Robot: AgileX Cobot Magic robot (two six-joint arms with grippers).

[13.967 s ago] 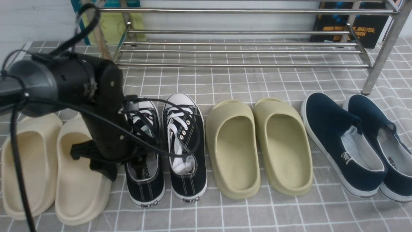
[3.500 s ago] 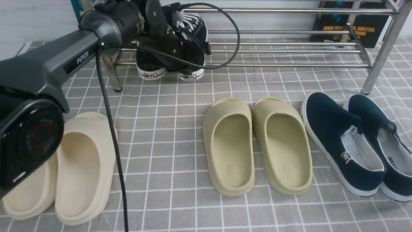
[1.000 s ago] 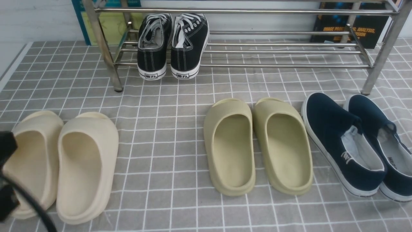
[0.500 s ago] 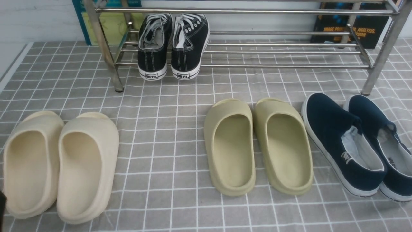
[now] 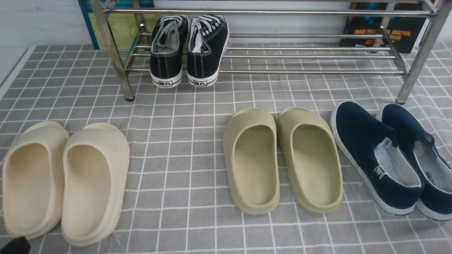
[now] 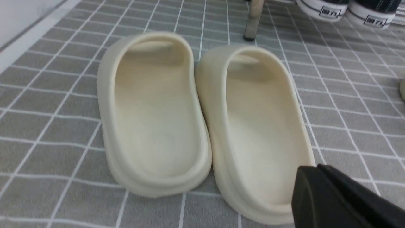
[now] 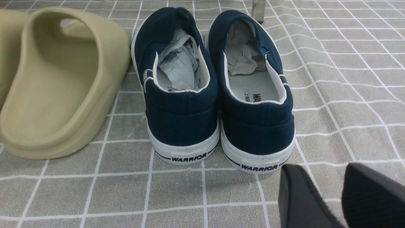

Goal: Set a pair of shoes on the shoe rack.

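Left gripper pressed together, empty, just beside cream slides; black canvas sneakers well beyond, on shoe rack. Right gripper slightly parted, empty, near navy slip-ons.

- My left gripper sits low at my near left, jaws pressed together, holding nothing.
- My right gripper hangs low too, a narrow gap between its fingers, empty.
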